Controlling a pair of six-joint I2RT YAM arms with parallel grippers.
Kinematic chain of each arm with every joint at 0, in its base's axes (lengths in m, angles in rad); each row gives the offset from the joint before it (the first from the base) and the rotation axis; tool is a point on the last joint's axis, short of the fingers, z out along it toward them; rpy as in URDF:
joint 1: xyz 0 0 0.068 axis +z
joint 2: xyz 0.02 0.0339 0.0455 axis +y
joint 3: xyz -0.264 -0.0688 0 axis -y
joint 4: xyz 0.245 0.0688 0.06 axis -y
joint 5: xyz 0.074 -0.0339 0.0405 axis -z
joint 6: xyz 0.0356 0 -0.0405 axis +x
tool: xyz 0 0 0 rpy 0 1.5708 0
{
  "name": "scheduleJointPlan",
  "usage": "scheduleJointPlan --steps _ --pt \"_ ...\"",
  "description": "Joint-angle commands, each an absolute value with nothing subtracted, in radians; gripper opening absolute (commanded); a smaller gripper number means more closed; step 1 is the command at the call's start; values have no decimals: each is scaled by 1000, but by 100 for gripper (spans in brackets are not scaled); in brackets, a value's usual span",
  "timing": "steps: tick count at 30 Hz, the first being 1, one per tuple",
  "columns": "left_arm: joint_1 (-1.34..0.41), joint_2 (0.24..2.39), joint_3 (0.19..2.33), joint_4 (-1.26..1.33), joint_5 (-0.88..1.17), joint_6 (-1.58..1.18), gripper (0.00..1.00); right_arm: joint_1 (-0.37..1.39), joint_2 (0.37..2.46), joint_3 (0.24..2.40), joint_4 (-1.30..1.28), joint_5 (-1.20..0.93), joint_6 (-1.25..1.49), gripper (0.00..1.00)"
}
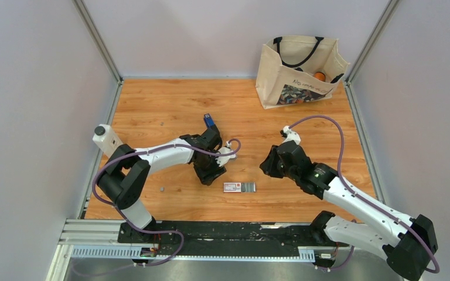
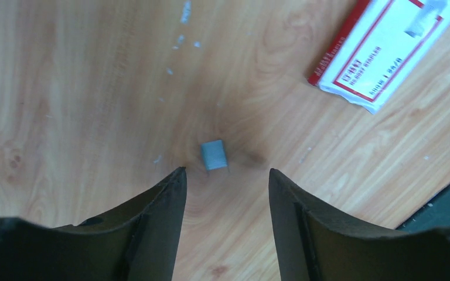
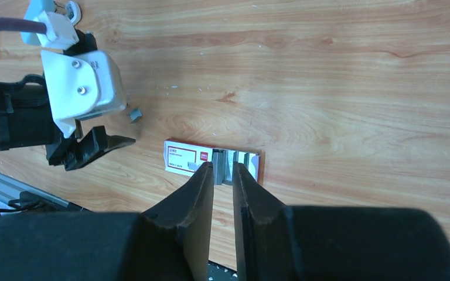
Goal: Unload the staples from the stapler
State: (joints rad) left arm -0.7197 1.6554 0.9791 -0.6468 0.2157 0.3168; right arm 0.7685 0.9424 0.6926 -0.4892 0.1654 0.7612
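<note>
While the left pincer (image 2: 226, 170) hangs over the bench (image 2: 64, 88) with its jaws well apart and nothing between them, a small grey block of staples (image 2: 214, 155) lies flat on the wood just ahead of its tips, and the red-and-white carton (image 2: 387, 47) lies farther ahead, off to one side. The stapler (image 1: 209, 120) sits behind that pincer, past its wrist and away from the tips. The right pincer (image 3: 223, 165) is parted only narrowly and holds nothing, its tips pointing at the carton.
</note>
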Motion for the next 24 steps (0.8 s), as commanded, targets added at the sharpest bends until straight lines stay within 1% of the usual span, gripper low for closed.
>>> scheduleJointPlan --steps 1,8,14,20,24 --pt "-719 1666 1014 -618 149 313 62 762 922 669 -433 152 753 20" --pt "-722 1661 1017 -620 167 314 57 762 925 658 -403 132 759 18" --pt "-724 1684 1045 -640 236 299 45 762 934 663 -399 126 759 18" --pt "-729 1723 1083 -657 250 296 36 762 933 666 -400 126 758 18" --pt "-729 1729 1083 -666 250 298 27 762 931 670 -407 127 750 18"
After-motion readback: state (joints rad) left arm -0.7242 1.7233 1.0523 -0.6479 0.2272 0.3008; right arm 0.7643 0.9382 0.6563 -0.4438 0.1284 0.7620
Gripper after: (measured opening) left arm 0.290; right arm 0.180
